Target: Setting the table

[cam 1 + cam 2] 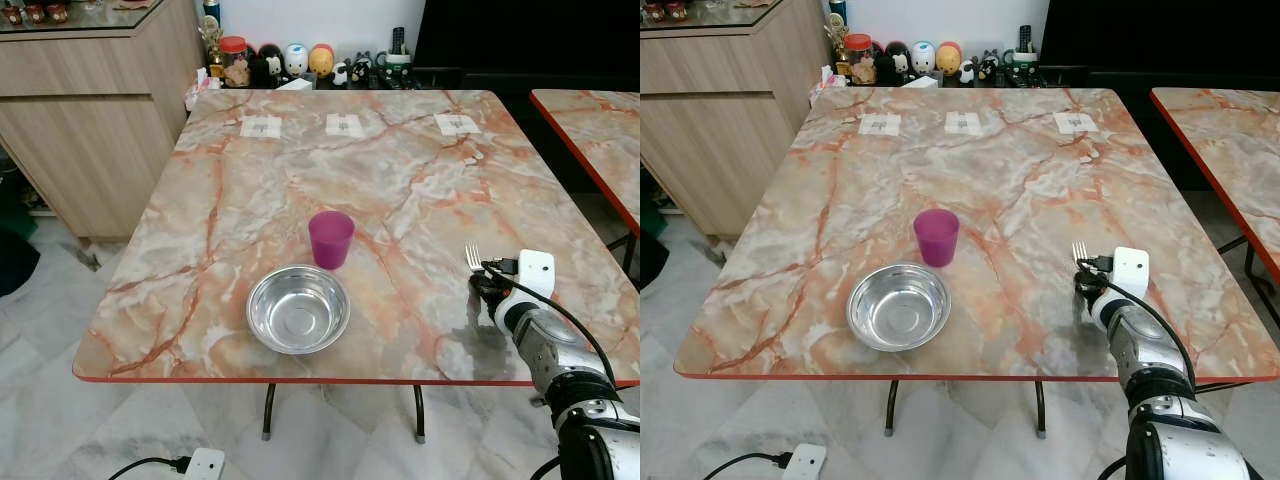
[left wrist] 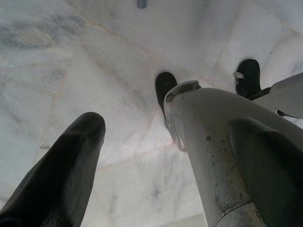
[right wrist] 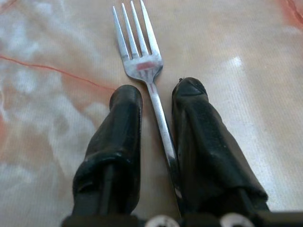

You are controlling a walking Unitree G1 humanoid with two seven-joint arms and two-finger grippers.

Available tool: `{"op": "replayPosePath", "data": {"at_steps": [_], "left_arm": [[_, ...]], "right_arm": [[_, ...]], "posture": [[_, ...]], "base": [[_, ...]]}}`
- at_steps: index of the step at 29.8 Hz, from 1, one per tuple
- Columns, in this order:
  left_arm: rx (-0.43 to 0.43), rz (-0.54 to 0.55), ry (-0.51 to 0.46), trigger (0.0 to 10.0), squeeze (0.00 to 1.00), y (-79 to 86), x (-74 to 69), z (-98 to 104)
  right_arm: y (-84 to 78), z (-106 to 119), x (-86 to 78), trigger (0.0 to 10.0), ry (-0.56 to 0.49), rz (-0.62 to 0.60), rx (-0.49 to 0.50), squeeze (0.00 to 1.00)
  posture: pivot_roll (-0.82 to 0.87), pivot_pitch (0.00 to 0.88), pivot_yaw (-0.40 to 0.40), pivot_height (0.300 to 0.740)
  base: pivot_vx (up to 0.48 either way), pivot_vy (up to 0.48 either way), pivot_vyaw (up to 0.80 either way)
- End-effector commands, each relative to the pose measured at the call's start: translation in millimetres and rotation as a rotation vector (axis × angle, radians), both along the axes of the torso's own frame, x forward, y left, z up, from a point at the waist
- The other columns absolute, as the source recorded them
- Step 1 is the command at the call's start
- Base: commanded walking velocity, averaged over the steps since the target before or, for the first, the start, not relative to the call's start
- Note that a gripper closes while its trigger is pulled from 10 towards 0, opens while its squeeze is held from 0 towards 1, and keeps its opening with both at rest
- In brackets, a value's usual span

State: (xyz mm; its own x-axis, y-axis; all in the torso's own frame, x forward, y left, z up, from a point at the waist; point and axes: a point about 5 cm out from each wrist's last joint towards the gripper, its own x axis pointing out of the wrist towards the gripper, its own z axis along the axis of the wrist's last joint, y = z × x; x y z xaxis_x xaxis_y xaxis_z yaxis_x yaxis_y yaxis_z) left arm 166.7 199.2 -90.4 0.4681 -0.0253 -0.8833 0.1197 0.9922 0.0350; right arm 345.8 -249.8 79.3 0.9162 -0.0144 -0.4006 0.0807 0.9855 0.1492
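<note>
A steel bowl [image 1: 298, 308] sits near the front edge of the marble table [image 1: 400, 180], and a purple cup [image 1: 330, 239] stands upright just behind it. To their right, low over the tabletop, my right gripper [image 3: 158, 94] is open around a metal fork [image 3: 142, 56]. The handle runs between the two black fingers and the tines point away from me. In the left eye view the fork [image 1: 473, 257] sticks out beyond the gripper [image 1: 485, 285], about a bowl's width right of the bowl. My left gripper [image 2: 156, 142] hangs idle over the floor, open.
Three white paper tags [image 1: 345, 125] lie along the table's far side, with figurines and jars [image 1: 300, 60] behind them. A wooden cabinet [image 1: 90, 110] stands at the left and a second marble table [image 1: 600, 130] at the right. The white box over the floor is part of my left gripper.
</note>
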Motion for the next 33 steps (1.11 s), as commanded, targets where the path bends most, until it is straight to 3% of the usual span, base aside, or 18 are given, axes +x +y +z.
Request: {"op": "replayPosePath", "data": {"at_steps": [1, 18, 23, 27, 28, 30, 33], "left_arm": [[0.009, -0.001, 0.032, 10.0, 0.00, 1.9, -8.6, -3], [0.011, -0.005, 0.034, 10.0, 0.00, 1.8, -9.9, -4], [0.011, -0.002, 0.033, 10.0, 0.00, 1.6, -10.6, -4], [0.018, -0.002, 0.034, 10.0, 0.00, 1.4, -11.8, -5], [0.014, 0.009, 0.029, 10.0, 0.00, 1.2, -11.9, -5], [0.013, 0.010, 0.030, 10.0, 0.00, 1.3, -12.3, -5], [0.005, 0.020, 0.025, 10.0, 0.00, 1.0, -12.6, -5]], "right_arm": [[2.7, -3, -0.3, 0.0, 0.018, 0.016, -0.002, 0.00], [22.1, 9, 7.5, 0.0, -0.136, 0.058, 0.046, 0.00], [23.6, 28, 8.2, 0.0, -0.322, -0.012, 0.014, 0.00], [30.0, 36, -2.0, 0.0, -0.435, -0.030, 0.022, 0.00], [34.9, 36, -7.7, 10.0, -0.455, -0.006, -0.004, 0.00], [41.3, 32, -15.1, 10.0, -0.448, 0.069, -0.109, 0.00], [38.8, 37, -24.2, 10.0, -0.507, 0.036, -0.109, 0.00]], "posture": [[0.07, 0.082, -0.028, 0.740], [0.07, 0.051, -0.031, 0.740], [0.07, 0.042, -0.037, 0.740], [0.07, 0.034, -0.043, 0.740], [0.07, 0.034, -0.043, 0.740], [0.06, 0.030, -0.035, 0.740], [0.06, 0.026, -0.033, 0.740]], "base": [[0.000, 0.000, 0.00], [0.000, 0.000, 0.00], [0.000, 0.000, 0.00], [0.000, 0.000, 0.00], [0.000, 0.000, 0.00], [0.000, 0.000, 0.00], [0.000, 0.000, 0.00]]}}
